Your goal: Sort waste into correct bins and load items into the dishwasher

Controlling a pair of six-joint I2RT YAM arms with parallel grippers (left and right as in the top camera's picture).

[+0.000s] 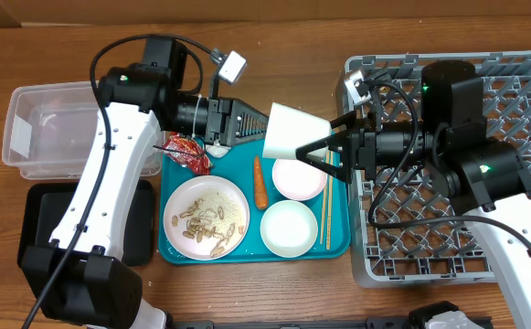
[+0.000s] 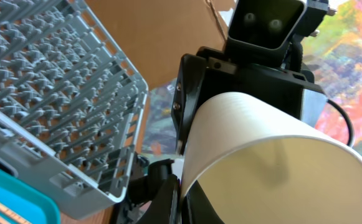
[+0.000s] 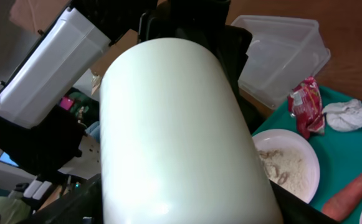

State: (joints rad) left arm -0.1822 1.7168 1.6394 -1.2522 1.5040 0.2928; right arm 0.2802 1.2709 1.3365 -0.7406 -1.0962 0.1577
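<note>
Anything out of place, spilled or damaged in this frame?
Nothing is spilled or damaged. The only oddity is that the white cup hangs sideways in mid-air over the teal tray, between the left gripper and right gripper, seemingly a handover.

No legible text, brand, number anywhere; red wrapper (image 1: pixel 188 152) print too small.

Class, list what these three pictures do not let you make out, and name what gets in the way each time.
1. Overhead: which hand grips the cup; the cup covers the fingertips of the left hand.
2. Overhead: part of the black tray, under the left arm.
3. Overhead: the right side of the dish rack, cut off by the edge and covered by the right arm.
</note>
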